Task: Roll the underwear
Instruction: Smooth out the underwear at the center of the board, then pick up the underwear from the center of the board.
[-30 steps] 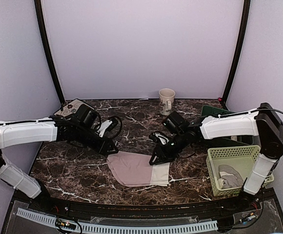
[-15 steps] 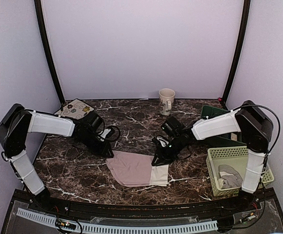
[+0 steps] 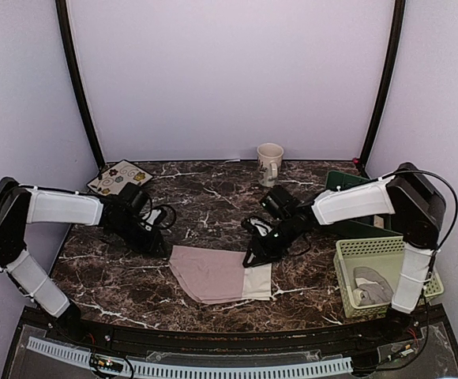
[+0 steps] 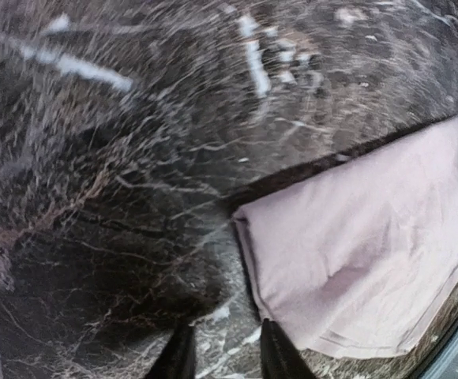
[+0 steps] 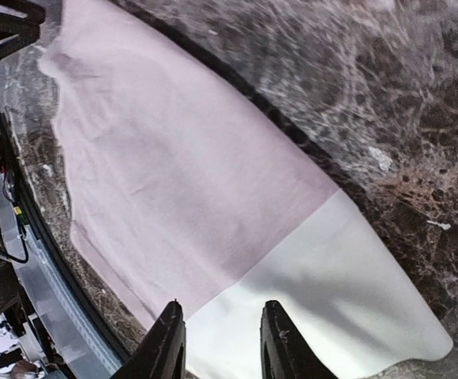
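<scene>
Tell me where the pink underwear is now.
In the top view the pink underwear lies on the near middle of the marble table, between the left tool and the right tool.

The underwear (image 3: 221, 274) is dusty pink with a cream panel at one end. The table (image 3: 213, 197) is dark brown marble with white veins. The mug (image 3: 270, 160) is beige. The basket (image 3: 371, 246) is pale green, and the cloth (image 3: 371, 286) in it is grey. A white card (image 3: 120, 177) bears small dark and yellowish motifs. The left arm (image 3: 59, 208) and right arm (image 3: 351, 204) have white sleeves and black joints.
</scene>
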`<state>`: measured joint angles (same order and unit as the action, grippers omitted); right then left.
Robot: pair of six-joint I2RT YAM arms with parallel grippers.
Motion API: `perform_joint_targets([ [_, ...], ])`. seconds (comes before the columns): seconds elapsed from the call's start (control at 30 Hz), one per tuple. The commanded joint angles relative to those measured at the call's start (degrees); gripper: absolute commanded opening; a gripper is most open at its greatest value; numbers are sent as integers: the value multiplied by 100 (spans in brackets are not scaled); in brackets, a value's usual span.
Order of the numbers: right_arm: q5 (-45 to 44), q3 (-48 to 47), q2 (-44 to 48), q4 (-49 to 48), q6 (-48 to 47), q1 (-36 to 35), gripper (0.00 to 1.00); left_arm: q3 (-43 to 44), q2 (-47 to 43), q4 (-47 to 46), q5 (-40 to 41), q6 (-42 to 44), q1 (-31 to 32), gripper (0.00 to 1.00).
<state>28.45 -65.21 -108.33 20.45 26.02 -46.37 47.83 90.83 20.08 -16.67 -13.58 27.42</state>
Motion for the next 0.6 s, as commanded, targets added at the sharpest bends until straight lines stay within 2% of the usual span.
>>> perform_joint_targets([
  [0.0, 62, 35, 1032, -137, -446, -114, 33, -121, -1096, -68, -465, 494, -3, 39],
  [0.13, -574, 437, 2040, -279, -1004, -354, 36, -129, -1911, -154, -728, 1231, 202, 46],
  [0.2, -1255, 673, 2623, -512, -1370, -487, 40, -19, -2240, -75, -236, 1842, 661, 49],
  [0.27, -1753, 922, 3169, -870, -1538, -511, 45, 46, -2638, -198, 245, 2202, 963, 56],
  [0.3, -2018, 1006, 3410, -1066, -1624, -498, 49, 83, -2770, -281, 251, 2277, 982, 67],
  [0.33, -2404, 1102, 3595, -1274, -1620, -496, 62, 101, -2894, -413, 294, 2286, 984, 95],
  [0.37, -2936, 1204, 3755, -1481, -1481, -496, 83, 62, -2989, -612, 357, 2257, 980, 99],
  [0.4, -3588, 1272, 3886, -1707, -1335, -496, 96, 1, -3071, -845, 430, 2166, 982, 99],
  [0.47, -3783, 1490, 4045, -2243, -1300, -482, 98, -158, -3158, -1329, 454, 2083, 984, 99],
  [0.5, -4179, 1572, 4094, -2391, -1855, -460, 100, -230, -3166, -1481, 507, 2044, 985, 99],
  [0.57, -3174, 1577, 4122, -2172, -2899, -443, 100, -172, -3028, -1170, -414, 2752, 984, 99],
])
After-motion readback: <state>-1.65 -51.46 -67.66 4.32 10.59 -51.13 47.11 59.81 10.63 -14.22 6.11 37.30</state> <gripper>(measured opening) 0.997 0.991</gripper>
